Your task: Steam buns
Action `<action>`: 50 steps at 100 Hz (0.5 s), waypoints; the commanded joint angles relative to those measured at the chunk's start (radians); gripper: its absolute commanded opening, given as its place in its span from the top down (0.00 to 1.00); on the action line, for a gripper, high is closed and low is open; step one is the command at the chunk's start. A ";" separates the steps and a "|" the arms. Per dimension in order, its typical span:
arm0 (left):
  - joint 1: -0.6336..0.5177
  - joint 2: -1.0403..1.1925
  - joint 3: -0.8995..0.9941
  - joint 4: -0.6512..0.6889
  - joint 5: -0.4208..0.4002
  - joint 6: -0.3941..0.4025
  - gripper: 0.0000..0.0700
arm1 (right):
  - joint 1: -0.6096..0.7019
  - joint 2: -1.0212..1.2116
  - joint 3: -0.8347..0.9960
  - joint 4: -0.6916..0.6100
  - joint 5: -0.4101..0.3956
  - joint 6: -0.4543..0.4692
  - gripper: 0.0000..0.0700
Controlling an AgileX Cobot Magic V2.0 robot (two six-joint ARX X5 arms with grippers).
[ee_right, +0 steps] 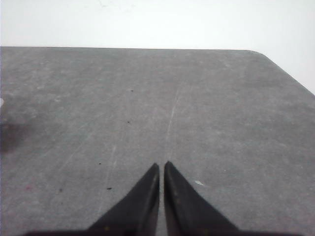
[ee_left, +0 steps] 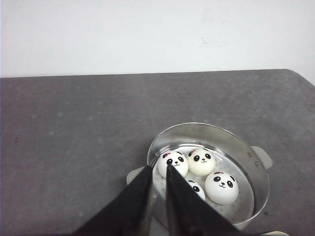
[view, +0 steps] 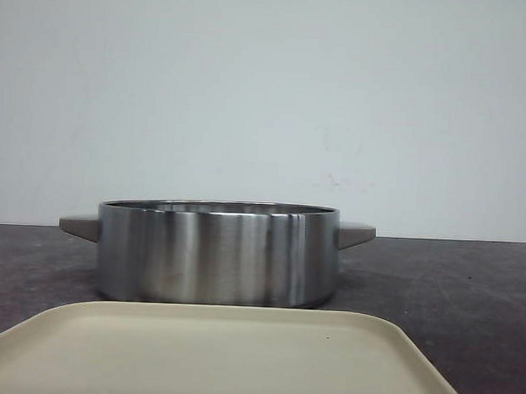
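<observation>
Several white panda-faced buns lie inside the steel pot (ee_left: 256, 187) in the left wrist view: one (ee_left: 173, 162), one (ee_left: 201, 162), one (ee_left: 221, 187), and one (ee_left: 197, 189) partly hidden behind a finger. My left gripper (ee_left: 158, 168) hangs above the pot's near rim, shut and empty. My right gripper (ee_right: 161, 165) is shut and empty over bare table, away from the pot. In the front view the pot (view: 217, 252) shows side-on with two handles; the buns are hidden by its wall and neither gripper is in sight.
A beige tray (view: 221, 357) lies in front of the pot, nearest the camera. The table (ee_right: 147, 98) is dark grey with a rounded far corner, and a white wall stands behind it.
</observation>
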 commanded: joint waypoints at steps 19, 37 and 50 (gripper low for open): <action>0.004 0.001 0.008 0.006 -0.005 0.064 1.00 | 0.001 0.000 -0.003 0.013 -0.002 -0.008 0.99; 0.136 -0.107 -0.111 0.103 0.066 0.085 1.00 | 0.001 0.000 -0.003 0.013 -0.001 -0.008 0.99; 0.329 -0.285 -0.380 0.310 0.203 0.085 1.00 | 0.001 0.000 -0.003 0.013 -0.002 -0.008 0.99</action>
